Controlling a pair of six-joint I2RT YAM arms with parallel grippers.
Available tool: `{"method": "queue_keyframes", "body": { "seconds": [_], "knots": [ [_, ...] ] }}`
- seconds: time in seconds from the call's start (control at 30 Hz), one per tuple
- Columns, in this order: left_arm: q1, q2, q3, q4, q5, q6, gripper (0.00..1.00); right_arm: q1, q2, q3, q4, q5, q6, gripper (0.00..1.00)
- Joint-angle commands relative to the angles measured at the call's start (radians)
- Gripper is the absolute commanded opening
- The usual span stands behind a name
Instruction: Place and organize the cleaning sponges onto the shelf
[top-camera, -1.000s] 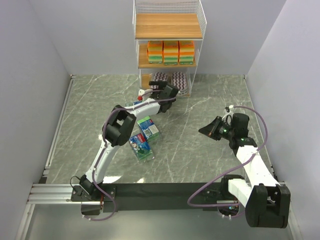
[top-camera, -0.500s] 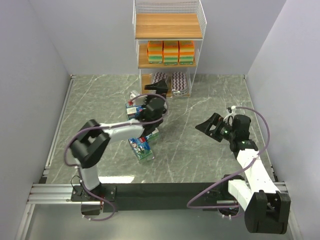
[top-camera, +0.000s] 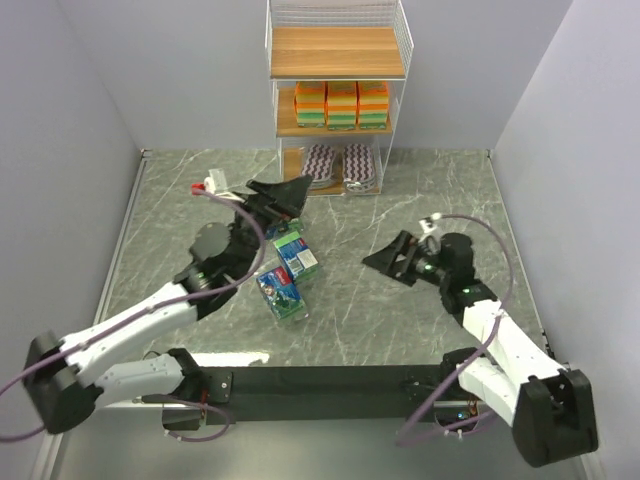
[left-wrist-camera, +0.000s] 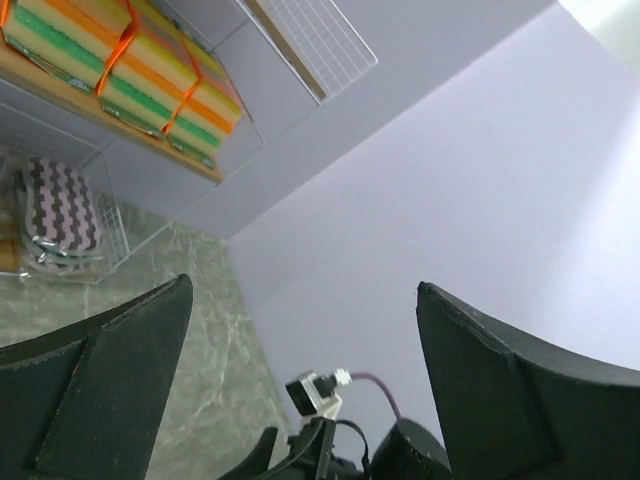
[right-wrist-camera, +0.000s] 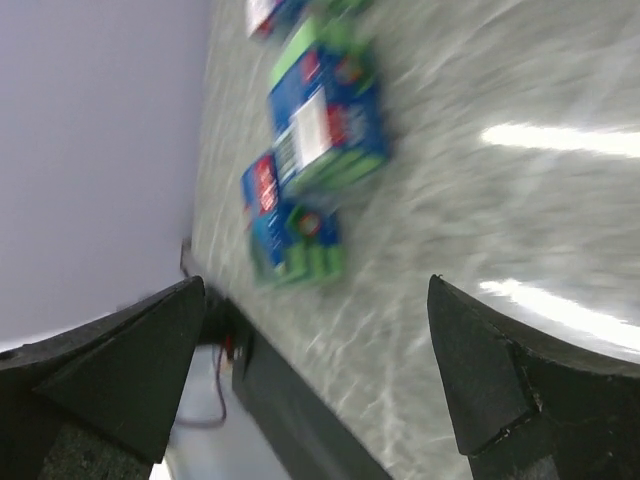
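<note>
The left fingers (left-wrist-camera: 100, 400) stood spread wide and held nothing, raised at centre-left of the overhead view. The right fingers (right-wrist-camera: 110, 370) were likewise spread and empty, at centre-right. The shelf (top-camera: 338, 50) stood at top centre, with orange sponges (top-camera: 341, 104) on its middle board and striped pads (top-camera: 340, 162) on its lowest. Two blue-green packs (top-camera: 297, 256) lay in plain view on the surface (top-camera: 420, 190) at centre, just beside each other.

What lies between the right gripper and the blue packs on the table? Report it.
Only bare table between right gripper and blue packs, per the top view.
</note>
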Motion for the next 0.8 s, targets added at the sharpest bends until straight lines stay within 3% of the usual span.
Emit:
{"method": "queue_keyframes", "body": {
  "seconds": [0.0, 0.3, 0.37, 0.4, 0.43, 0.47, 0.57, 0.77],
  "knots": [
    [0.005, -0.116, -0.042, -0.241, 0.103, 0.140, 0.99, 0.179, 0.008, 0.055, 0.084, 0.165, 0.089, 0.99],
    [0.037, -0.392, -0.139, -0.435, 0.123, 0.153, 0.99, 0.473, 0.275, 0.279, -0.013, 0.498, 0.197, 0.93],
    [0.046, -0.421, -0.145, -0.481, 0.110, 0.148, 0.99, 0.498, 0.352, 0.310, -0.006, 0.532, 0.266, 0.86],
    [0.048, -0.426, -0.148, -0.493, 0.108, 0.145, 0.99, 0.511, 0.376, 0.322, 0.017, 0.534, 0.291, 0.80],
    [0.052, -0.430, -0.153, -0.507, 0.108, 0.136, 0.99, 0.533, 0.433, 0.330, 0.042, 0.532, 0.314, 0.67],
    [0.057, -0.438, -0.157, -0.525, 0.106, 0.131, 0.99, 0.546, 0.462, 0.342, 0.060, 0.540, 0.354, 0.65],
    [0.064, -0.443, -0.159, -0.573, 0.100, 0.108, 0.99, 0.570, 0.567, 0.384, 0.059, 0.548, 0.409, 0.66],
    [0.071, -0.469, -0.189, -0.611, 0.100, 0.091, 0.99, 0.598, 0.614, 0.335, 0.143, 0.583, 0.506, 0.68]
  ]
}}
